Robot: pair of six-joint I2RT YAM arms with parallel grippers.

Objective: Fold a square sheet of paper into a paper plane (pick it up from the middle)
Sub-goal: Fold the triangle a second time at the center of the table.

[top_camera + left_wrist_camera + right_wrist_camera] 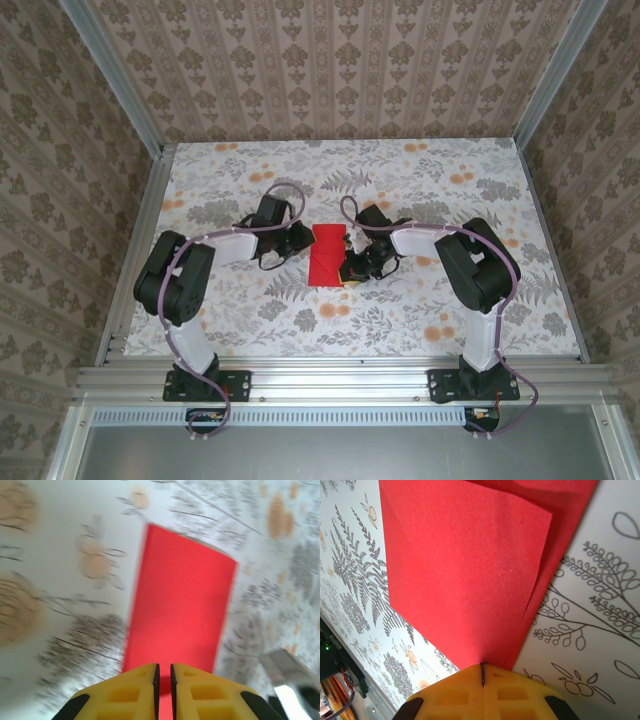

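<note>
Paper: bright red sheet, folded over into a narrow rectangle of two layers.
Layers: the upper one sits askew, its edges not matching the lower one's.
Place: middle of the desk, lying mostly flat.
Hold: one edge pinched in the right hand.

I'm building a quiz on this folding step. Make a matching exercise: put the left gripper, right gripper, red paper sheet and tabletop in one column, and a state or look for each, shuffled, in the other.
Column one:
1. left gripper
2. right gripper
3. red paper sheet
4. tabletop

Column two:
A. folded into layers
B. fingers pinched shut on the paper
C. floral print
D. fingers a narrow slit apart

Pairs: 1-D, 2-B, 3-A, 4-C
</note>
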